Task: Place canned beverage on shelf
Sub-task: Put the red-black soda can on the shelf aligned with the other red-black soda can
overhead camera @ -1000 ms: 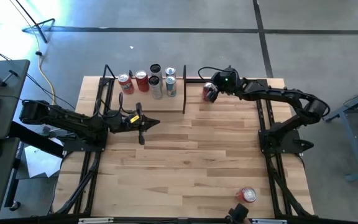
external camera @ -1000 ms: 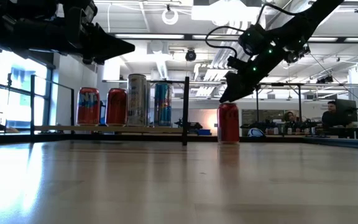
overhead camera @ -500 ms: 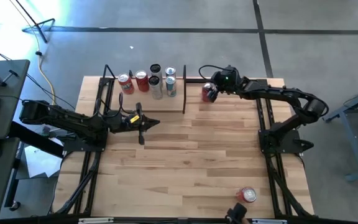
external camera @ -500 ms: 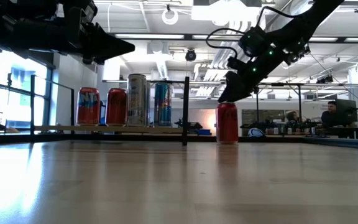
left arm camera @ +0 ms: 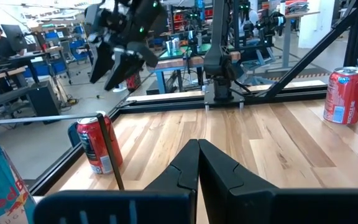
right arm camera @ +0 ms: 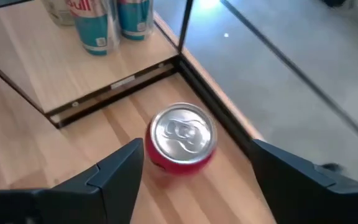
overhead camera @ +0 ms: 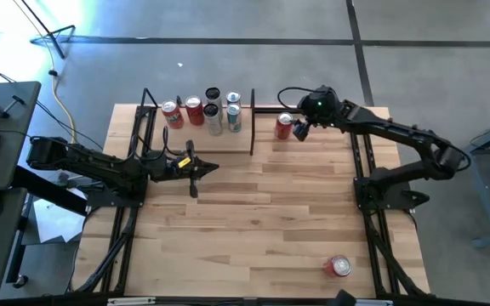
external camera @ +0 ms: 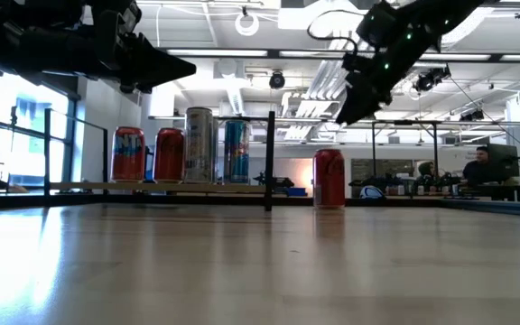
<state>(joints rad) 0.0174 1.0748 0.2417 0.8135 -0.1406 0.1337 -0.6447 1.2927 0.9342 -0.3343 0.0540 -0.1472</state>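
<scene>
Open workshop with grey floor, ceiling lights and work benches behind, where seated people (external camera: 481, 167) appear at the far right of the low view. The plank tabletop (overhead camera: 262, 212) carries two dark arms on black frames. Along its far edge, left of centre, stands the shelf (overhead camera: 196, 136), a pale wood platform with a thin upright end panel (overhead camera: 253, 121) on its right side. On the shelf stand two red cans (overhead camera: 182, 111) at the left and a cluster of taller silver and blue cans (overhead camera: 222, 110) to their right, all upright. The left arm lies low over the tabletop's left half, its left end effector (overhead camera: 196, 167) just in front of the shelf with fingers pressed together, holding nothing. The right arm reaches from the right side toward the far edge; its right end effector (overhead camera: 302, 129) hangs above and slightly to the right of the red canned beverage (overhead camera: 284, 126), fingers spread wide and clear of the can, as the right wrist view shows. This red canned beverage stands upright on the tabletop just right of the end panel, outside the shelf. Another red can (overhead camera: 339, 267) stands upright near the tabletop's near right corner.
</scene>
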